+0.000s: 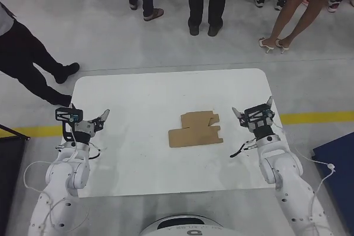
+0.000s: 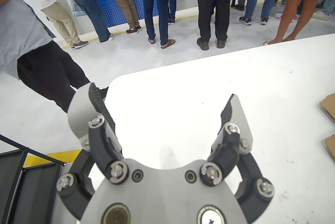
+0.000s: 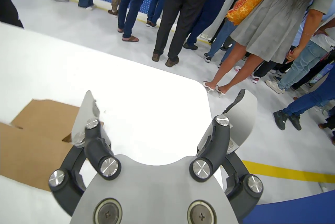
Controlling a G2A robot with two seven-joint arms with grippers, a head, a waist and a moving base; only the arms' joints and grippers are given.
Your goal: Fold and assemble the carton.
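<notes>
My left gripper point(image 2: 161, 102) hangs over the left edge of the white rounded-corner table point(image 1: 141, 153), its two silver fingers with black ribbed pads spread wide and nothing between them but bare tabletop. My right gripper point(image 3: 167, 102) sits over the table's right edge, likewise released, its fingers splayed apart and holding nothing. The flat brown cardboard carton point(image 1: 194, 130) lies unfolded on the table, a little right of the middle and so much nearer my right gripper than my left. From the top view it shows a stepped outline: a smaller panel on the far side, a wider panel on the side nearer me, and a small notch cut where the two meet on the right. A strip of bare white table separates its right edge from my right gripper, so the two are near but apart, and my left gripper is well apart from it. In my right wrist view one finger overlaps the carton's corner, though I cannot tell any contact from there. A yellow floor stripe point(image 1: 318, 117) runs past the table's right side
</notes>
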